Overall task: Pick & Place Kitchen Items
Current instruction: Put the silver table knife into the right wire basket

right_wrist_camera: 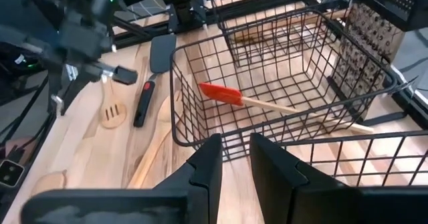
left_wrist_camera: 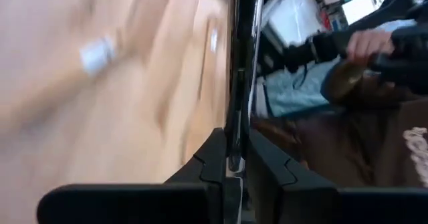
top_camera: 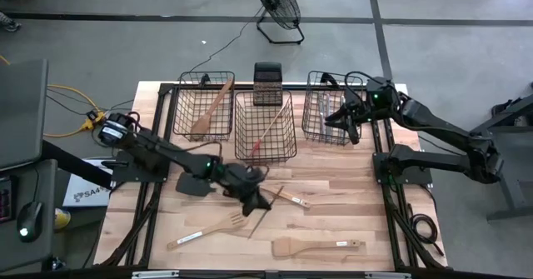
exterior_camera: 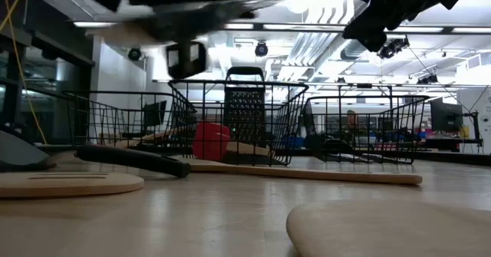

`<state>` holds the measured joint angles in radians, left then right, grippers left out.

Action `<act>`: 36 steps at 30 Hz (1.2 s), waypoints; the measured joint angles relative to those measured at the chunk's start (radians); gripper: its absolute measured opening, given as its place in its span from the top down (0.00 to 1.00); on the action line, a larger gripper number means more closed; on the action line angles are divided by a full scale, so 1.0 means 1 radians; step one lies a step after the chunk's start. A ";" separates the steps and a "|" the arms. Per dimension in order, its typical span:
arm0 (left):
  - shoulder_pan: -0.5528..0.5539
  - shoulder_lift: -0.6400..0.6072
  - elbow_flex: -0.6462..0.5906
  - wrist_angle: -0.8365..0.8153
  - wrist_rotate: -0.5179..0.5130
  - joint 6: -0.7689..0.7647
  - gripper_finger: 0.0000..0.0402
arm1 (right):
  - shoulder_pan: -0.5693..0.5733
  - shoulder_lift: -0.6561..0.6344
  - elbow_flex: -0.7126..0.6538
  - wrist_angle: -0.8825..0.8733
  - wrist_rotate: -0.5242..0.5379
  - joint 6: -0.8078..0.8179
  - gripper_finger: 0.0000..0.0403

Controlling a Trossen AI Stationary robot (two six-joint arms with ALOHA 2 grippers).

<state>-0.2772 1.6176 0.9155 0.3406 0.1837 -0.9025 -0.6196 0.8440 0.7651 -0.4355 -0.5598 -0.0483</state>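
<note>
My left gripper (top_camera: 261, 202) hangs over the middle of the table, shut on a slim dark utensil (top_camera: 268, 208). A black spatula (top_camera: 193, 183), a wooden fork (top_camera: 208, 229), a wooden spatula (top_camera: 316, 246) and a small wooden utensil (top_camera: 293, 198) lie flat on the table. A wooden spoon (top_camera: 212, 108) leans in the left basket, a red spatula (right_wrist_camera: 224, 94) lies in the middle basket, and metal cutlery (top_camera: 323, 112) is in the right one. My right gripper (right_wrist_camera: 233, 158) waits part open and empty above the right basket's near edge. My left gripper pinches the slim dark utensil near the middle of its length (left_wrist_camera: 233, 154) between its two fingers. In the high view the utensil sticks out of the hold on both sides, slanting from far right to near left. It is clear of the table.
Three black wire baskets (top_camera: 265, 129) stand in a row at the far side, with a black box grater (top_camera: 267, 83) behind the middle one. Bare wood shows at the right of the table. A person's hand shows beyond the table in the left wrist view.
</note>
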 joint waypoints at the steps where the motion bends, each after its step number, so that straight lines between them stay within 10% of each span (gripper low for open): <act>1: 0.018 0.000 0.016 0.001 -0.003 0.052 0.93 | 0.003 0.000 -0.001 0.000 0.000 0.000 0.83; 10: 0.150 0.000 0.203 -0.056 -0.039 0.496 0.93 | 0.113 0.000 -0.002 0.080 -0.022 -0.007 0.83; 18: 0.221 0.000 0.363 -0.188 -0.320 0.829 0.93 | 0.228 0.000 -0.002 0.198 -0.015 -0.087 0.78; 28: 0.282 0.008 0.388 -0.195 -0.354 0.906 0.93 | 0.289 0.055 -0.002 0.378 0.109 -0.113 0.48; 36: 0.290 0.030 0.388 -0.203 -0.352 0.925 0.93 | 0.295 0.174 -0.002 0.611 0.064 -0.079 0.43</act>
<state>0.0132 1.6478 1.3037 0.1379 -0.1686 0.0221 -0.3241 1.0177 0.7635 0.1753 -0.4959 -0.1269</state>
